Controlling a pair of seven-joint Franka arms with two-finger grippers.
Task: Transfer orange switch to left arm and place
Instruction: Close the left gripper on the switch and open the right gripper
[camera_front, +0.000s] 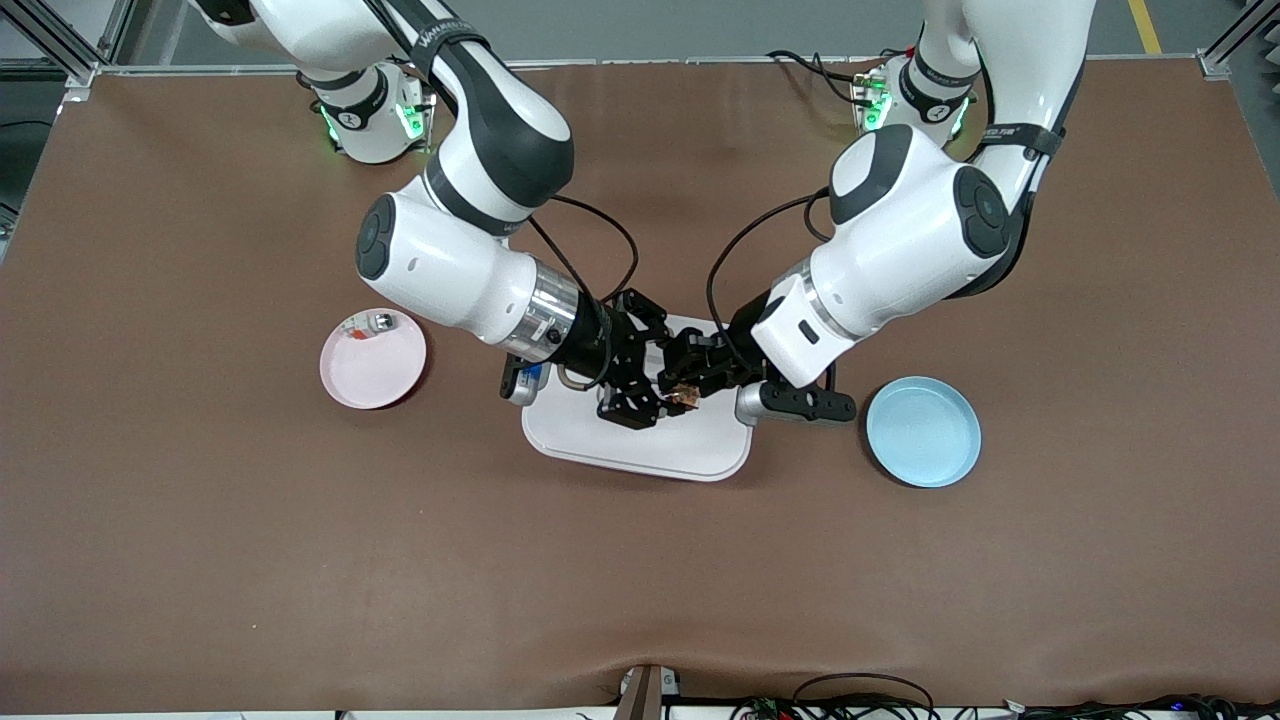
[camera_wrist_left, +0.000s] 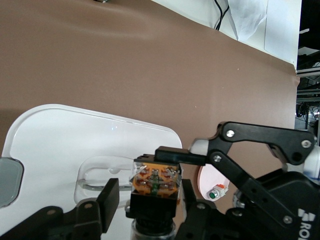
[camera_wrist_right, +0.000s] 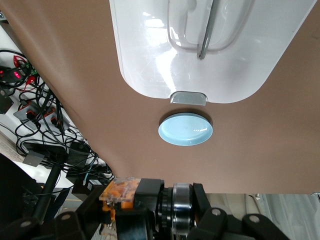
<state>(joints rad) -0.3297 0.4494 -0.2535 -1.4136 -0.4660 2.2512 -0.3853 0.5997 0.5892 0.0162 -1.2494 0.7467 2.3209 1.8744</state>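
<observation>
The orange switch (camera_front: 686, 394) is in the air over the lid of the white box (camera_front: 690, 450), between both grippers. My right gripper (camera_front: 652, 392) is shut on it end to end. In the right wrist view (camera_wrist_right: 142, 212) the orange end and the silver ring of the switch (camera_wrist_right: 132, 192) sit between its fingers. My left gripper (camera_front: 694, 376) is open around the switch's black body. In the left wrist view (camera_wrist_left: 150, 204) one of its fingers (camera_wrist_left: 107, 202) stands clear of the switch (camera_wrist_left: 156, 181). The box lid also shows below (camera_wrist_left: 60, 135).
A pink plate (camera_front: 372, 372) with small parts lies toward the right arm's end of the table. A blue plate (camera_front: 922, 431) lies toward the left arm's end, beside the box; it also shows in the right wrist view (camera_wrist_right: 185, 128). Brown mat all around.
</observation>
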